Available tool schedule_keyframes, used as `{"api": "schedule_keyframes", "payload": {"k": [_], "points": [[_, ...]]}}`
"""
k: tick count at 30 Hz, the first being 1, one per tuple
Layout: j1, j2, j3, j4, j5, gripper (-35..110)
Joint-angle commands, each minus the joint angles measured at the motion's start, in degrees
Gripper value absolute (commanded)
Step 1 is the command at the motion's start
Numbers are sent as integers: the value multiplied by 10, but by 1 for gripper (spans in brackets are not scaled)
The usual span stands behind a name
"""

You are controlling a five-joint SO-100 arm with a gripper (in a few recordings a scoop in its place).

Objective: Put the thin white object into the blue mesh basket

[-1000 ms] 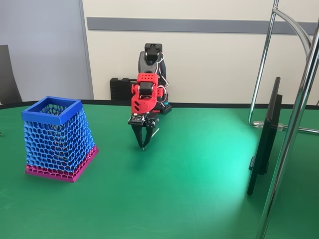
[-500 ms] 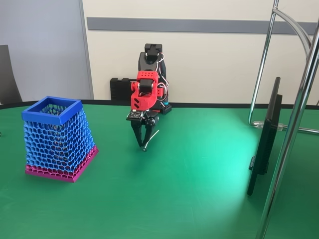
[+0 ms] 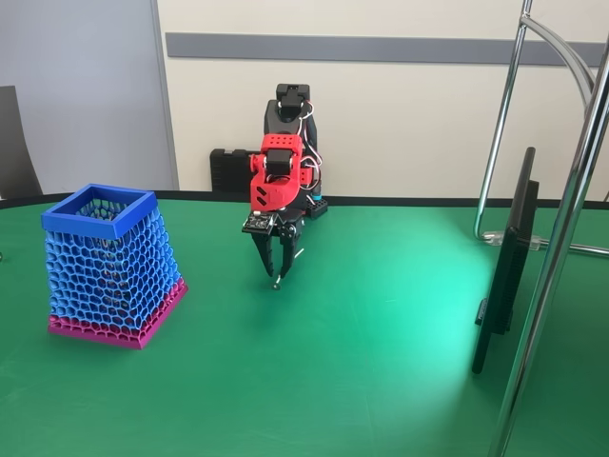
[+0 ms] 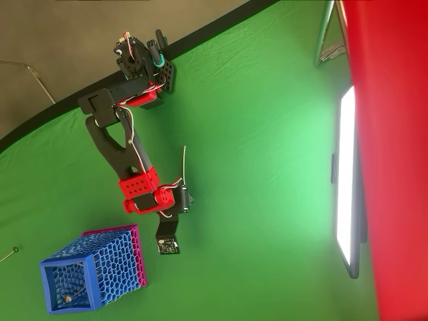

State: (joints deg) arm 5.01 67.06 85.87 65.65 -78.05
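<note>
Right now: gripper pointing down at the green table, basket off to the left in the fixed view.

Largest is the green table; on it the blue mesh basket stands upright, well apart from the gripper in the fixed view. Its dark fingers are slightly apart at their tips, just above the cloth, close to the thin white object, which slants up to the right beside them.
</note>
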Motion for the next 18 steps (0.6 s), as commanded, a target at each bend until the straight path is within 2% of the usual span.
{"api": "schedule_keyframes", "payload": {"k": [1,18], "points": [[-1,3,-22,3,-5,16],[-4,-54,-50,-10,-9,16]]}}
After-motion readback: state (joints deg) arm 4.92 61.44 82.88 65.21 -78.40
